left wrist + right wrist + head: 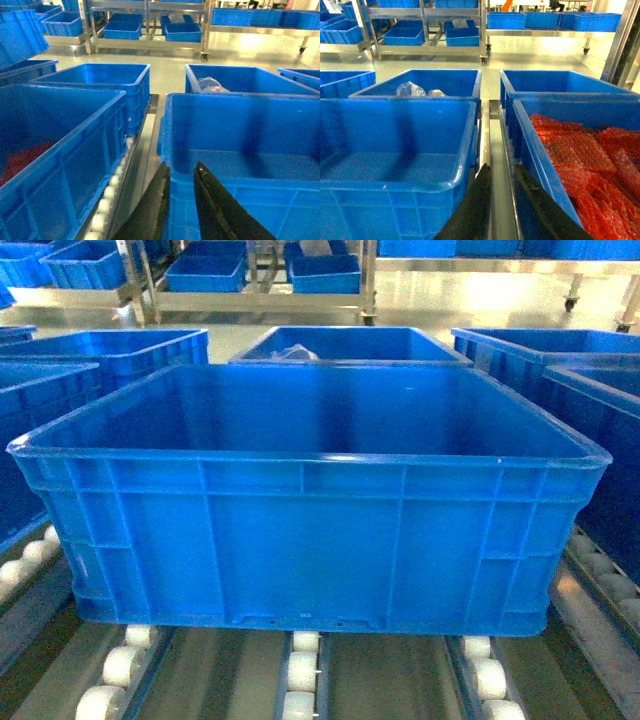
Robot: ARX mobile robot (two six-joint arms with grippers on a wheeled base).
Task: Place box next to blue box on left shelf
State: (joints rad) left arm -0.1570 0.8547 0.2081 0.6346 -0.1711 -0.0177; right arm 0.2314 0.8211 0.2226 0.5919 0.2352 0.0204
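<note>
Head view shows the box [310,530] sitting on the left shelf [300,680] rollers, long side facing the robot. Left gripper [181,200] is in front of the box, fingers slightly spread, both outside. Right gripper [500,200] hangs just right of its right wall, fingers slightly apart, gripping nothing I can see. The box is empty. The right neighbour crate [570,150] holds red packets; the rear crate [427,85] holds clear bags.
</note>
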